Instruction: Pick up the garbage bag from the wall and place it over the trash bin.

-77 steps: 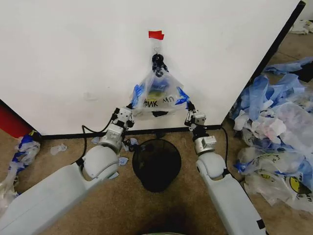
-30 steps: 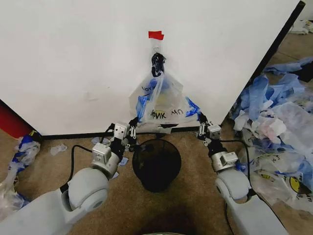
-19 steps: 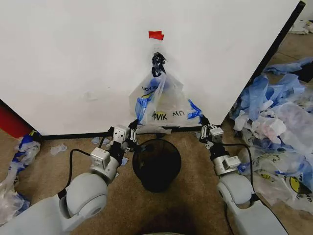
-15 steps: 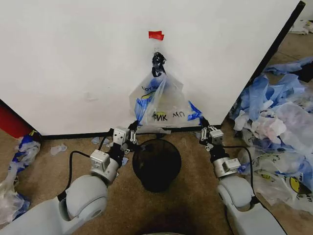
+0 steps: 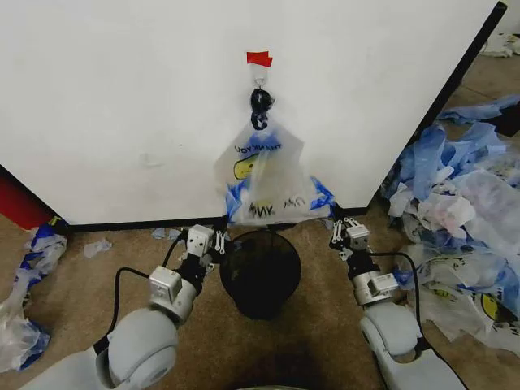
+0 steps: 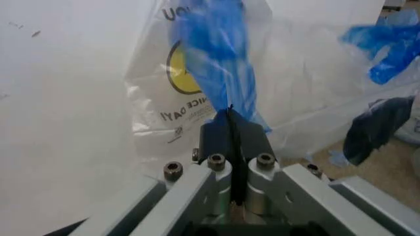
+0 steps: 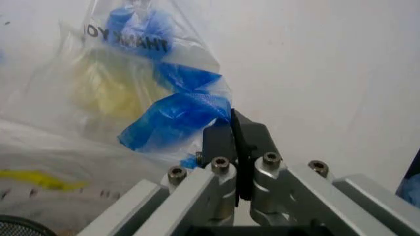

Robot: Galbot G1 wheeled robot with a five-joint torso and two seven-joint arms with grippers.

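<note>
Black piece knotted on the hook, the garbage bag [image 5: 266,183] hangs on the wall [image 5: 122,106] above the trash bin [image 5: 260,272]. Left end effector [image 5: 218,242] and right end effector [image 5: 338,234] have pulled back, each clamped on a bottom corner, stretching the bag's mouth down toward the bin.

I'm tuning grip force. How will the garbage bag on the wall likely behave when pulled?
The garbage bag is thin and translucent, so probably very light. It drapes in folds from the hook, so likely floppy. The left gripper and right gripper pinch its blue corners; such film may stretch or tear.
</note>
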